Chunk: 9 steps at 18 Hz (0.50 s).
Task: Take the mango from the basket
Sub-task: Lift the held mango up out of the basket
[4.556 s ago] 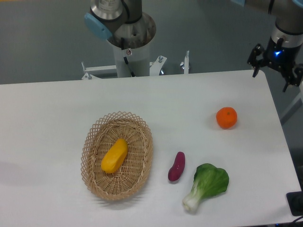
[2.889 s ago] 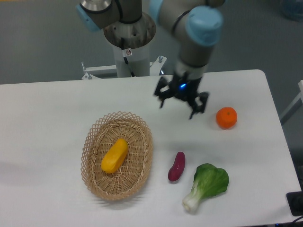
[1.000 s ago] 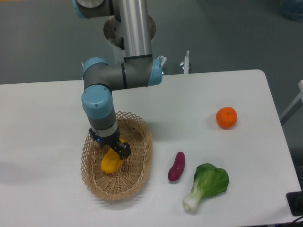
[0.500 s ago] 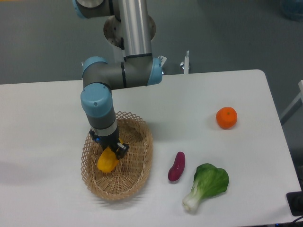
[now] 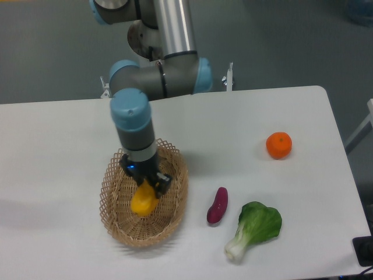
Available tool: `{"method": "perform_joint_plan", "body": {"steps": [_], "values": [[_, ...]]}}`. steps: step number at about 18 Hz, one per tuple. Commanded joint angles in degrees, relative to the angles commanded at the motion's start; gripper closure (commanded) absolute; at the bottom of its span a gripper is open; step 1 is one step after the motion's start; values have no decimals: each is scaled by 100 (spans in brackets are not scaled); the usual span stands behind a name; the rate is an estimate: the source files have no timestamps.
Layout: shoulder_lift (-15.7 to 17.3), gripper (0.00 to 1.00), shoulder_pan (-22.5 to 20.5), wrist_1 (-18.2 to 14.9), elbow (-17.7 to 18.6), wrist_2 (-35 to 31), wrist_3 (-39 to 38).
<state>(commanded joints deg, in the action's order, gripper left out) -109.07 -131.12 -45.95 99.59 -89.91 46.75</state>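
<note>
The yellow-orange mango (image 5: 144, 200) hangs tilted below my gripper (image 5: 145, 179), whose black fingers are shut on its upper end. It is over the middle of the tan wicker basket (image 5: 172, 205), and its lower end looks lifted off the woven base, though contact cannot be ruled out. The arm comes down from the top of the view and hides the far rim of the basket.
A purple sweet potato (image 5: 217, 205) lies just right of the basket. A green bok choy (image 5: 254, 227) sits at the front right. A round orange (image 5: 278, 145) rests near the right edge of the white table (image 5: 58, 140).
The gripper swung across from the far right, came down into the basket and shut on the mango. In the last half second it has shifted right and the mango with it.
</note>
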Motion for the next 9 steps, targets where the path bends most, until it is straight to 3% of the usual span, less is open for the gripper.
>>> {"method": "perform_joint_plan", "body": {"steps": [9], "values": [[351, 45, -1362, -1661, -844, 536, 1370]]}}
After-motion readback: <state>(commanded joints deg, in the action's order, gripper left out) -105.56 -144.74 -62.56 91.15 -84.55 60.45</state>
